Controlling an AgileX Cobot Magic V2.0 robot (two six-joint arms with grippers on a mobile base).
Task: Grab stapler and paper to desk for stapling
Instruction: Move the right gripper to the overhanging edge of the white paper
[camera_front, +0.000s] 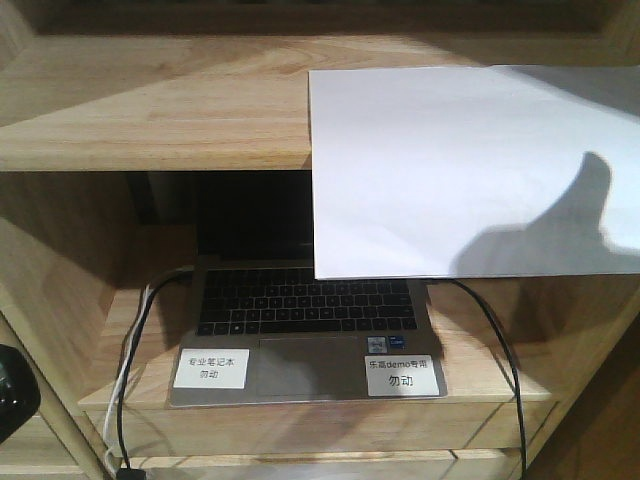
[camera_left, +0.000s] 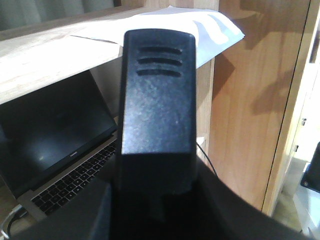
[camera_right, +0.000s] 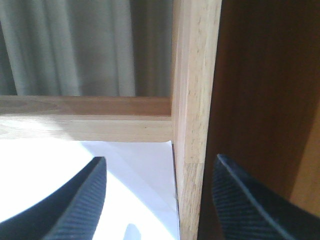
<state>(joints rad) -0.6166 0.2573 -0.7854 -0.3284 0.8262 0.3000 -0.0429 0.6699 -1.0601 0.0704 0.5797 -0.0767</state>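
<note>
The white paper (camera_front: 460, 170) lies on the upper shelf and overhangs its front edge above the laptop. It also shows in the left wrist view (camera_left: 210, 30) and the right wrist view (camera_right: 135, 170). My left gripper (camera_left: 155, 200) is shut on the black stapler (camera_left: 157, 95), whose ridged top fills that view, in front of the shelf unit. My right gripper (camera_right: 160, 200) is open and points toward the paper's far right corner, its fingers (camera_right: 85, 200) either side of the shelf's upright post (camera_right: 192, 125). Its shadow falls on the paper. The desk is out of view.
An open laptop (camera_front: 300, 310) with two white labels sits on the lower shelf (camera_front: 130, 340), with black and white cables (camera_front: 500, 350) at its sides. A brown wooden side panel (camera_left: 250, 100) stands to the right. Curtains hang behind the shelf unit (camera_right: 75, 45).
</note>
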